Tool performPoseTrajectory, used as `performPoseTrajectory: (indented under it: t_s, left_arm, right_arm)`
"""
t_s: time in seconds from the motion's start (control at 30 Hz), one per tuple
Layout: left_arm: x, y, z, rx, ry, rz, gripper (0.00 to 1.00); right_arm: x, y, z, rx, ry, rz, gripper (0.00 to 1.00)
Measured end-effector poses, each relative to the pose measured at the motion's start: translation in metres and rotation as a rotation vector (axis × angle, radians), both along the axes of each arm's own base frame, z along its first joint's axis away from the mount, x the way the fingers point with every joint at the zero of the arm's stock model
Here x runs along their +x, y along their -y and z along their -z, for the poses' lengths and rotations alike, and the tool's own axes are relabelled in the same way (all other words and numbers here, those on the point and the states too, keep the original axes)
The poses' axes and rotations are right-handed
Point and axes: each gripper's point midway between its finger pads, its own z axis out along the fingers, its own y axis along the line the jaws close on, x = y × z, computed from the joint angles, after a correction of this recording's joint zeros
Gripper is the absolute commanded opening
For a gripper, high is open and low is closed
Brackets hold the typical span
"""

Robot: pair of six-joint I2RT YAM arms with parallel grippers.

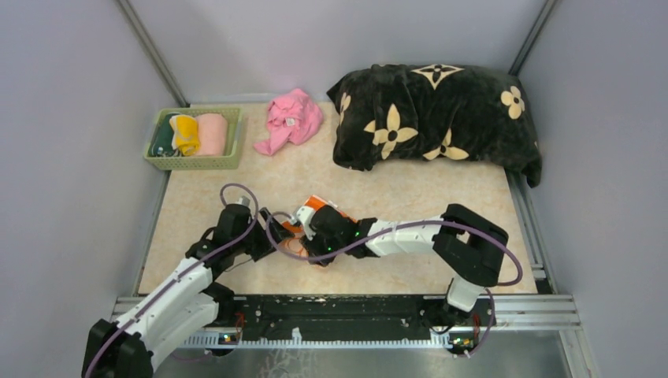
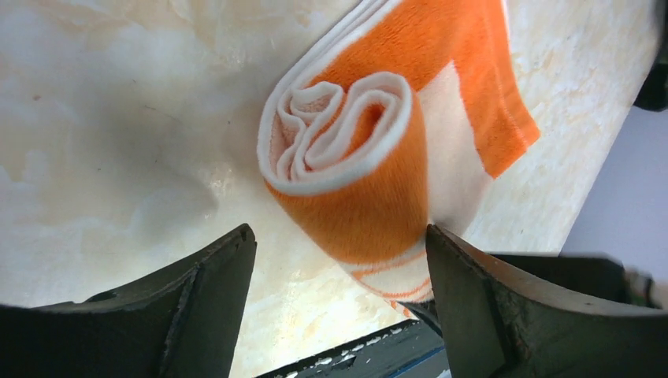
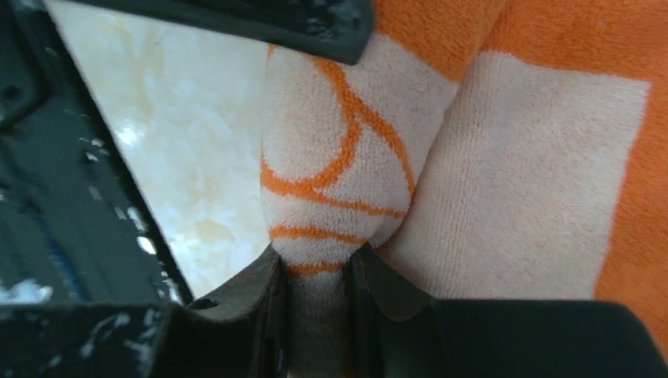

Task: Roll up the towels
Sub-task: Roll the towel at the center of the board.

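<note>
The right gripper [image 3: 319, 264] is pinching the half-rolled orange towel [image 2: 354, 157] with narrow jaws. The left gripper [image 2: 339, 235] is hovering at the towel's rolled end, jaws wide.

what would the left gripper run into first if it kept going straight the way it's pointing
The rolled orange-and-cream terry towel: its coiled end lies right ahead of the open left gripper. Depth is unclear, but nothing looks nearer.
</note>
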Motion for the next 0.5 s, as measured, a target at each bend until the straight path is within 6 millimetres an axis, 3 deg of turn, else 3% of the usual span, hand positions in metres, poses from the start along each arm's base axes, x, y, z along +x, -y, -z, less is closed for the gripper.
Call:
performPoseTrajectory:
  t_s: [0.2, 0.33, 0.5]
  left_arm:
    - [-0.004, -0.006, -0.017, 0.006, 0.042, -0.006, 0.84]
    - [-0.007, -0.007, -0.015, 0.009, 0.032, -0.006, 0.83]
    - [-0.005, -0.003, -0.006, 0.014, -0.004, 0.007, 0.77]
  right_arm:
    - [-0.011, -0.006, -0.01, 0.203, -0.365, -0.017, 0.13]
    - [-0.018, -0.007, -0.009, 0.309, -0.598, -0.008, 0.15]
    - [-0.012, 0.0, -0.007, 0.392, -0.802, 0.041, 0.17]
